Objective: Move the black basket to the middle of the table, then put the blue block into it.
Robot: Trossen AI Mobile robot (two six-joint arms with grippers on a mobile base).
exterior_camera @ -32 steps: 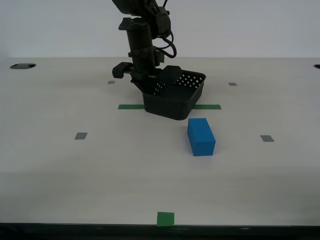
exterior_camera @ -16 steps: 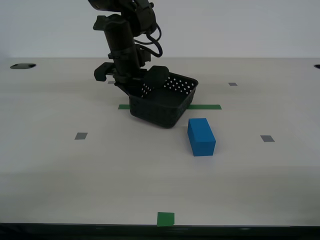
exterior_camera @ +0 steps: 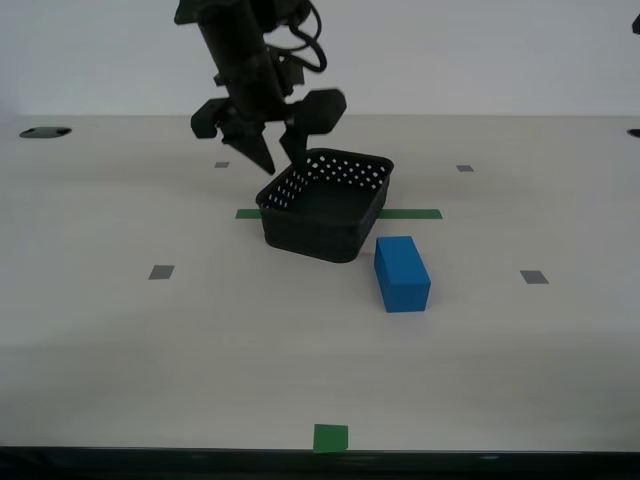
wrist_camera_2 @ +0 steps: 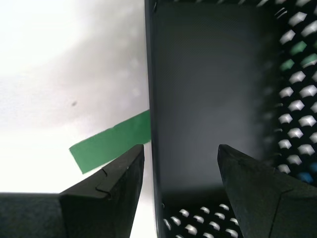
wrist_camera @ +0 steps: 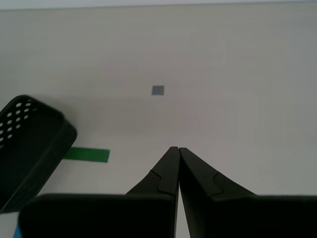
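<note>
The black basket (exterior_camera: 325,215) stands flat on the table (exterior_camera: 200,350), over the green tape strip (exterior_camera: 415,213) near the middle. The blue block (exterior_camera: 402,272) lies just in front of it, toward the exterior view's right, a little apart. My second gripper (exterior_camera: 278,160) is open and empty, raised just above the basket's rim on the exterior view's left. In the second wrist view its gripper (wrist_camera_2: 181,148) straddles the basket's wall (wrist_camera_2: 208,99) without touching. My first gripper (wrist_camera: 178,148) is shut and empty over bare table, with a basket corner (wrist_camera: 29,144) beside it.
Small grey squares (exterior_camera: 161,271) (exterior_camera: 534,277) and a green square (exterior_camera: 331,437) at the near edge mark the tabletop. A dark hole (exterior_camera: 45,131) sits at the far corner on the exterior view's left. Green tape (wrist_camera_2: 111,141) shows beside the basket.
The second gripper carried the tilted basket toward the exterior view's left, set it down flat, opened and rose above the rim. The blue block has not moved.
</note>
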